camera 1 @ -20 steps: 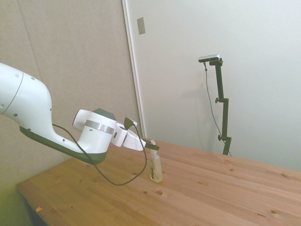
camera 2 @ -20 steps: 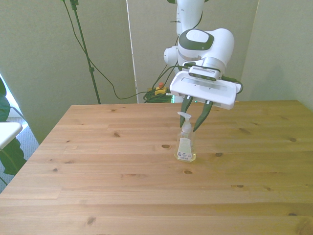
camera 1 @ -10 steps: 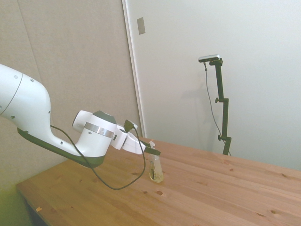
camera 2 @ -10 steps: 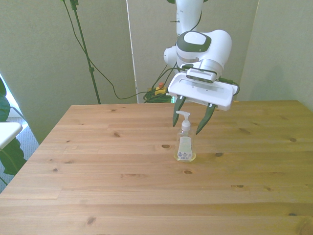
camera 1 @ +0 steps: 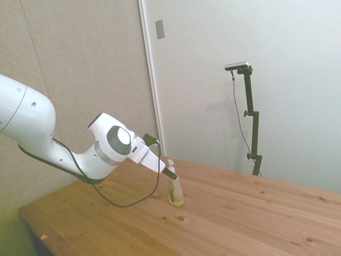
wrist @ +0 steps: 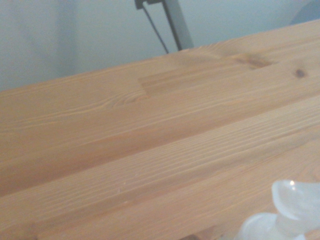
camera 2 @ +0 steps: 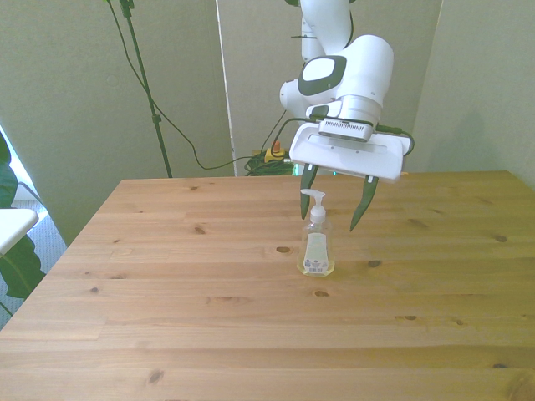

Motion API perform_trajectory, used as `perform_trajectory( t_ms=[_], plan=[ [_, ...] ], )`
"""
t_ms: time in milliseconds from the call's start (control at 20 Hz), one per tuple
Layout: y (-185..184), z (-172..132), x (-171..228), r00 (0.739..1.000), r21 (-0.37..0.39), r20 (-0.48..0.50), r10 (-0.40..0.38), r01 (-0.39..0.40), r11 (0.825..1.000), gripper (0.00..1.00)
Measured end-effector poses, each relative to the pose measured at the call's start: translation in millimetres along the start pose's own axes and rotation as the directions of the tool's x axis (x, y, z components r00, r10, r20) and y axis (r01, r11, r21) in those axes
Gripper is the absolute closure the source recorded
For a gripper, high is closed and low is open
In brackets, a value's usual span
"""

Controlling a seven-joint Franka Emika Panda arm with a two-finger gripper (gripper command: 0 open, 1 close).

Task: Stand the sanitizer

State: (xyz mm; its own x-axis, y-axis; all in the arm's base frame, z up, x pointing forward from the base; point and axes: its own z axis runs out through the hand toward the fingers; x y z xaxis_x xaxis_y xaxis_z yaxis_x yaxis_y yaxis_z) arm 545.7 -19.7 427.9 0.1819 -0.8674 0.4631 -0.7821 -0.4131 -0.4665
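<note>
**Sanitizer upright, jaws spread clear of it**

The jaws stood wide apart, holding nothing. The gripper hung just behind and above the pump top, with one dark finger toward the front view's left of the nozzle and the other out toward the front view's right — neither appeared to touch the bottle. In the side view the gripper sat close against the bottle's head, near the middle of the frame, too small there to tell whether it touched.

The sanitizer stood upright on its base on the wooden table, slightly right of centre in the front view, yellowish gel pooled low and a pale label facing the camera. In the side view the bottle stood at lower centre, on the planks. The wrist view caught only its white pump top at the lower right corner, blurred, against the planks.

The white arm reached in from the left of the side view, a dark cable looping beneath the wrist.
</note>
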Motion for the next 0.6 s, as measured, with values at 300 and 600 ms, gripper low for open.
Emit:
perform_trajectory(
  t_ms=[300, 600],
  plan=[
    [-3.8, -8.4, 13.5, 0.997, -0.024, 0.076, -0.026, 0.028, 0.999, 0.00],
    [-1.5, -20.8, 6.3, 0.976, -0.081, 0.201, -0.082, 0.100, 0.992, 0.00]
  ],
)
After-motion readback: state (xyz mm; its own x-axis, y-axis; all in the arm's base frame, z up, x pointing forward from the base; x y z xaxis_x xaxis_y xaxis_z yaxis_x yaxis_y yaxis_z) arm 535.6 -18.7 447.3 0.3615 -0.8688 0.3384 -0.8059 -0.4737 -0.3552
